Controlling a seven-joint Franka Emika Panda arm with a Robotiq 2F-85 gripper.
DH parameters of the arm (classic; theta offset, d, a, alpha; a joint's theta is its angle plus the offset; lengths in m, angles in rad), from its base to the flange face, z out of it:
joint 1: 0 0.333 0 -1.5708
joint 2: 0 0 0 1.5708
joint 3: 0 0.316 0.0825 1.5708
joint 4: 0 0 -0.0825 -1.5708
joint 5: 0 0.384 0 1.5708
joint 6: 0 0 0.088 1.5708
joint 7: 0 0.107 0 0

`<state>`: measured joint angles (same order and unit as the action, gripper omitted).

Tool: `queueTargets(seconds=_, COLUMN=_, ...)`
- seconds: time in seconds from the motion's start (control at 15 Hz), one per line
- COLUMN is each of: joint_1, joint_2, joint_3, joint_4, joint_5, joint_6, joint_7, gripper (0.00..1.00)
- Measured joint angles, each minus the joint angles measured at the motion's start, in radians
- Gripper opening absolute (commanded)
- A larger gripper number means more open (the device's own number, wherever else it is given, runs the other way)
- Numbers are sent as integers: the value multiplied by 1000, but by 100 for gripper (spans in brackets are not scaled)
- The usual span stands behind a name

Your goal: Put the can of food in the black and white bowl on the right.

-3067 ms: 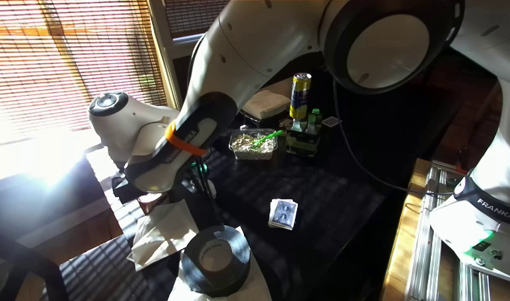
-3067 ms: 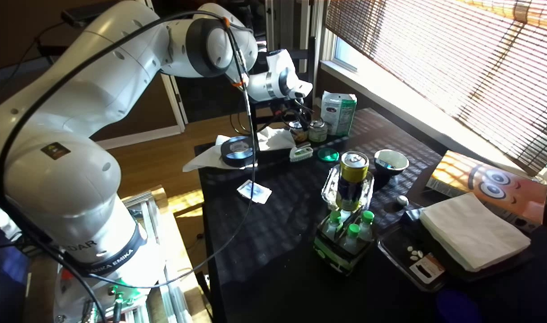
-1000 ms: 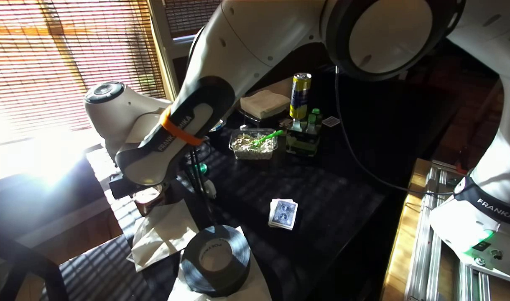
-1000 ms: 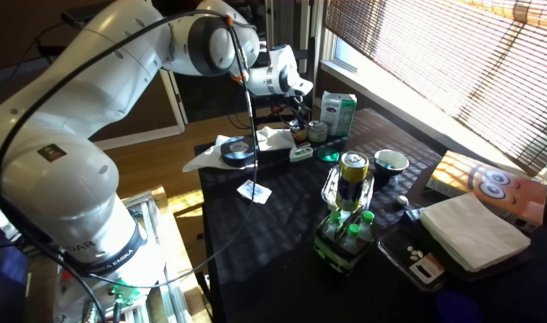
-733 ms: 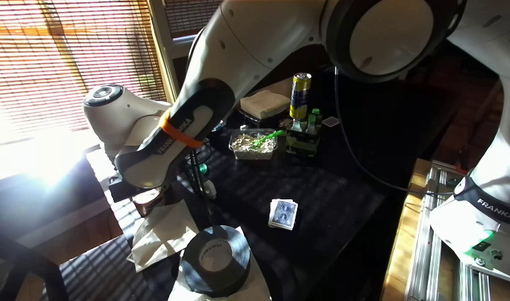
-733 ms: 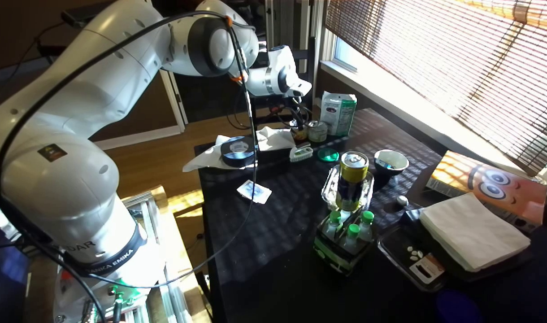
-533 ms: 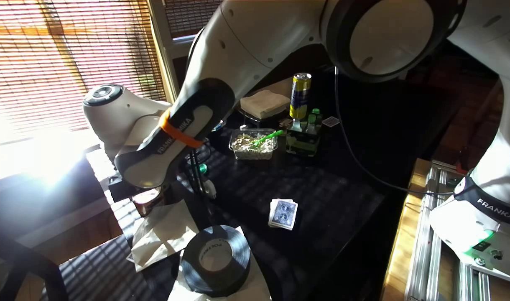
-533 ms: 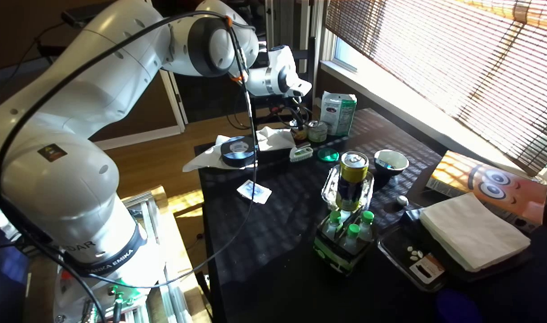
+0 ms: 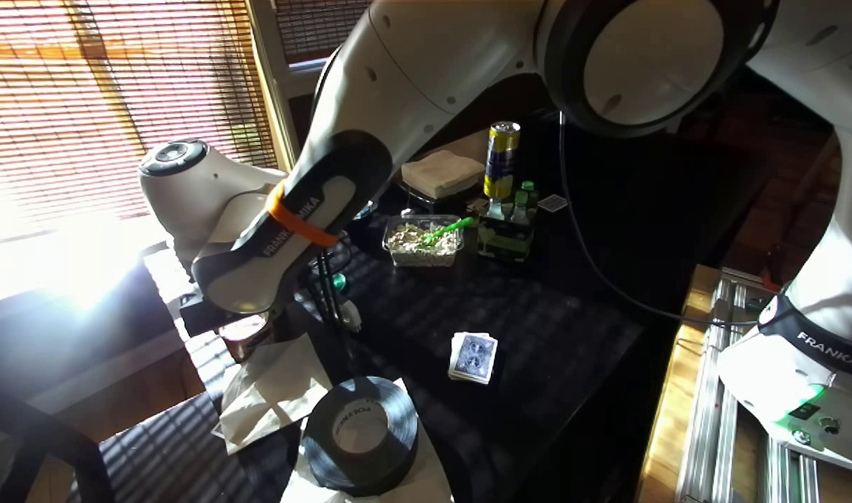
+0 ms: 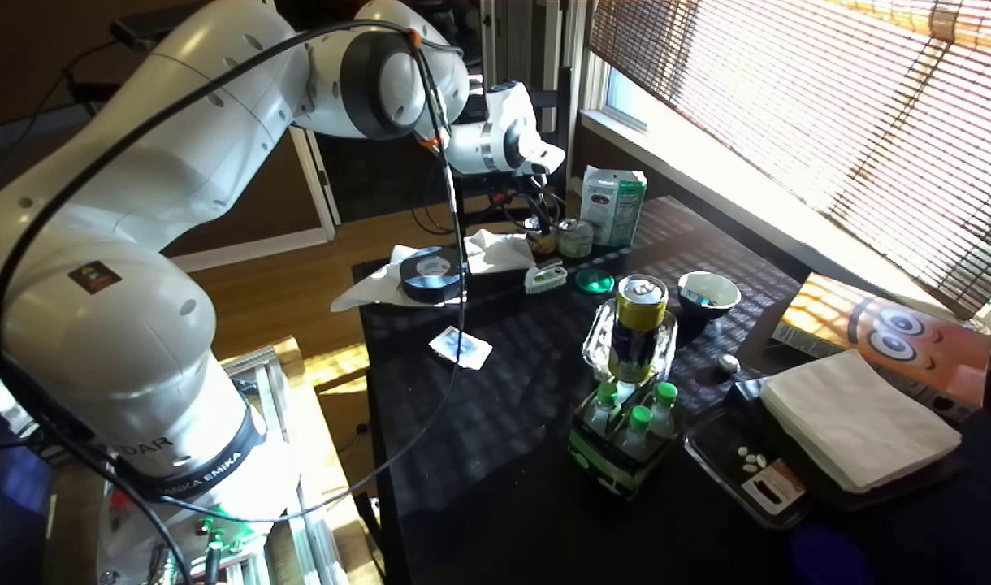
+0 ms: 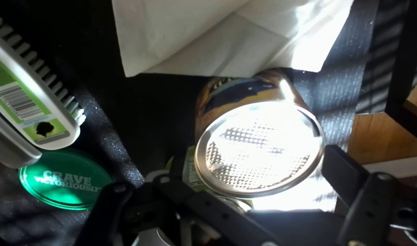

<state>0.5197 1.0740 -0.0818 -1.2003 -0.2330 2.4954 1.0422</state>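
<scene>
you have the food can [image 11: 256, 136] upright on the bench [image 10: 512, 422], long axis vertical, framed in the wrist view between the spread, unloaded jaws of your gripper [image 11: 255, 155], contact unverified, the black and white bowl [image 10: 719, 288] well apart.

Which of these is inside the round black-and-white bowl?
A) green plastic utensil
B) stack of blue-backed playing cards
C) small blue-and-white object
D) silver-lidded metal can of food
C: in an exterior view, a small blue-and-white object shows against the pale inner wall of the round black-and-white bowl; it is too small there to say what it is.
</scene>
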Motion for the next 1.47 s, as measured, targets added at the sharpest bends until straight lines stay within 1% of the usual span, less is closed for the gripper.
queueTargets(seconds=0.27, joint_1=-1, joint_2=0, joint_3=0, joint_4=0, joint_5=0, joint_6=19, joint_7=6, gripper=100)
queueTargets(seconds=1.27, joint_1=6, joint_2=18, joint_3=-1, joint_4=0, joint_5=0, joint_6=20, joint_7=18, gripper=100)
queueTargets(seconds=1.33, joint_1=7, joint_2=19, joint_3=-1, joint_4=0, joint_5=0, joint_6=20, joint_7=20, gripper=77)
queueTargets(seconds=1.4, joint_1=9, joint_2=20, joint_3=-2, joint_4=0, joint_5=0, joint_6=20, joint_7=22, gripper=73)
queueTargets(seconds=1.47, joint_1=11, joint_2=21, joint_3=-5, joint_4=0, joint_5=-1, joint_6=20, joint_7=25, gripper=71)
